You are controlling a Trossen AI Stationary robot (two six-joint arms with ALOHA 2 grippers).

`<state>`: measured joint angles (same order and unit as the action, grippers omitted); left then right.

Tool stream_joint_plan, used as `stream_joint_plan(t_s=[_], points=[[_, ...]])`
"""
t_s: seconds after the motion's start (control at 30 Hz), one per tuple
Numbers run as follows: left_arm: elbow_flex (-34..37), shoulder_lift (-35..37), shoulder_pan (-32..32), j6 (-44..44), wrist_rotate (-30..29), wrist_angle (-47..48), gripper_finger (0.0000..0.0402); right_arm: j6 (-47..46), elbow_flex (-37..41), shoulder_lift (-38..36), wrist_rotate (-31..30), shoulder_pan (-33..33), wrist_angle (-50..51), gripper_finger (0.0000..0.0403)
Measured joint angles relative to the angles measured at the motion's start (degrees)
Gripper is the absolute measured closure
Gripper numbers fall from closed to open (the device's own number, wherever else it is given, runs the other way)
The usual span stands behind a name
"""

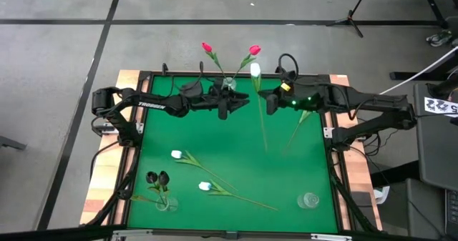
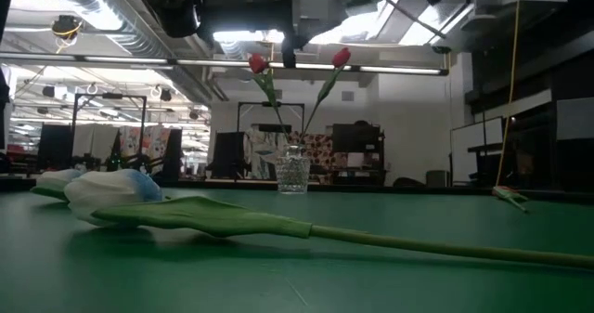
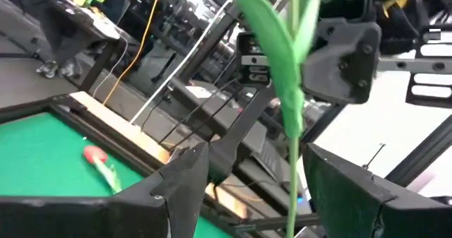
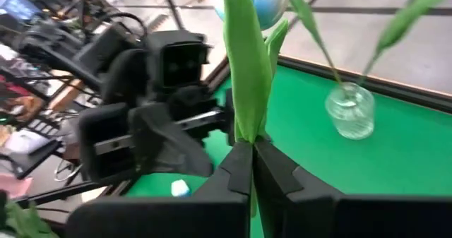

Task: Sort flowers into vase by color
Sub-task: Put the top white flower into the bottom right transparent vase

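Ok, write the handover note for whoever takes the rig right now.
Right gripper: shut on a white tulip, held above the mat's far side.
Left gripper: open, facing it, the stem just ahead of its fingertips.
Done: two pink tulips in the far vase; two dark tulips in the near-left vase.
Left: two white tulips lying on the mat; the near-right vase is empty.

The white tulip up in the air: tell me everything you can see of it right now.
The white tulip is an artificial flower with a white head, a thin green stem and long green leaves. It is held off the table near the far edge, the right gripper shut on its stem; the open left gripper points at the stem, its fingertips still short of it.
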<state>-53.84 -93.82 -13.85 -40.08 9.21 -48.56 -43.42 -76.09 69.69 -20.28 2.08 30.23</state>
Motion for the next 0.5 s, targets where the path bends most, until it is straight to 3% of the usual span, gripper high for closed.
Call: stream_joint_plan(t_s=[0.5], points=[[-0.1,0.0,2.8,-2.7,1.1,-3.9,0.0176,0.5,0.0,7.0,2.9,-1.7,-8.8,0.0396]])
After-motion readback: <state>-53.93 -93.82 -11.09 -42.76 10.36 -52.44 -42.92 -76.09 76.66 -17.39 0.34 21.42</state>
